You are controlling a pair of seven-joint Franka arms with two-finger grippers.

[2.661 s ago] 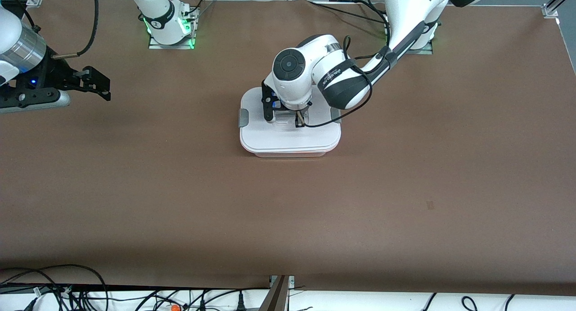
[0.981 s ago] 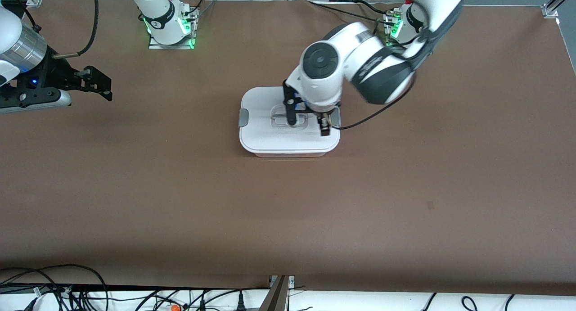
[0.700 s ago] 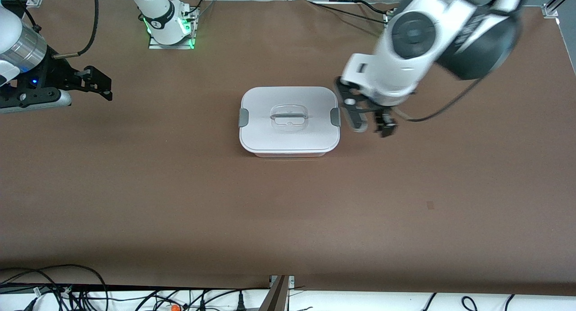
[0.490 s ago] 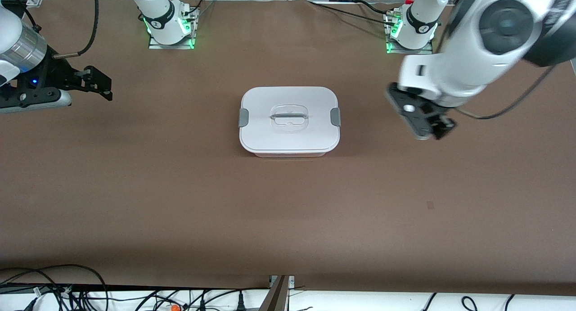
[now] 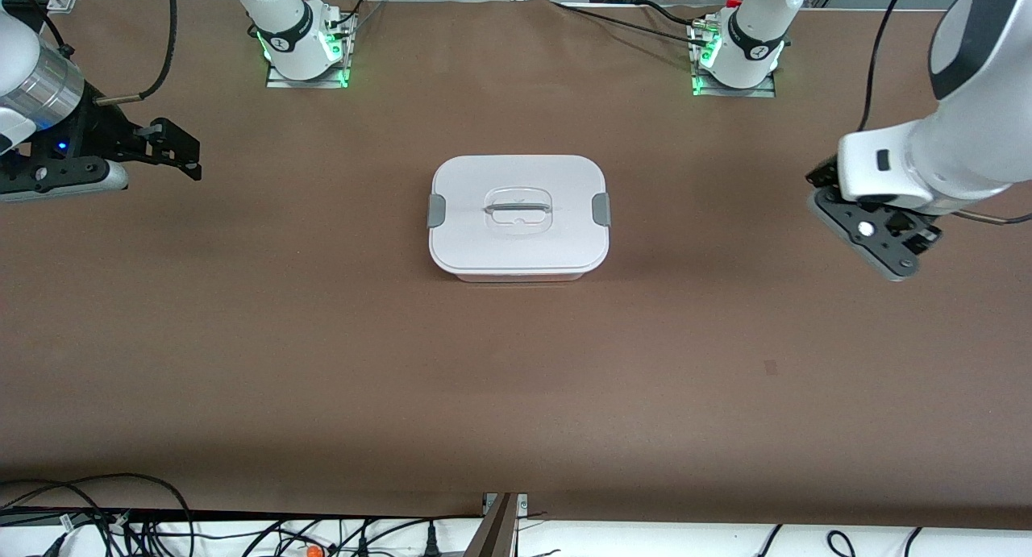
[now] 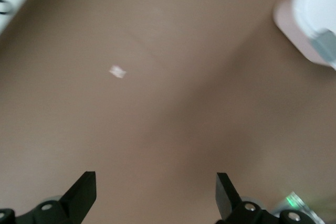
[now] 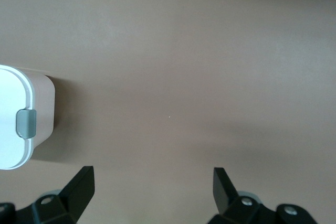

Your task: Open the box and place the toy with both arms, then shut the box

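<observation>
Nothing left to do, apparently: box (image 5: 518, 216) lidded mid-table, both clips (image 5: 601, 209) down, toy unseen, presumably inside. Left gripper (image 6: 155, 192) over bare table toward the left arm's end from the box, jaws apart; right gripper (image 7: 152, 190) likewise toward the right arm's end, empty, jaws apart.

Both arms were glossy white with dark grey joint bands. The left arm (image 5: 959, 150) carried a black cable and a black gripper (image 5: 875, 234). The right arm (image 5: 32, 97) showed a silver wrist ring, blue light and black gripper (image 5: 173, 150). Green lights glowed at both bases.
</observation>
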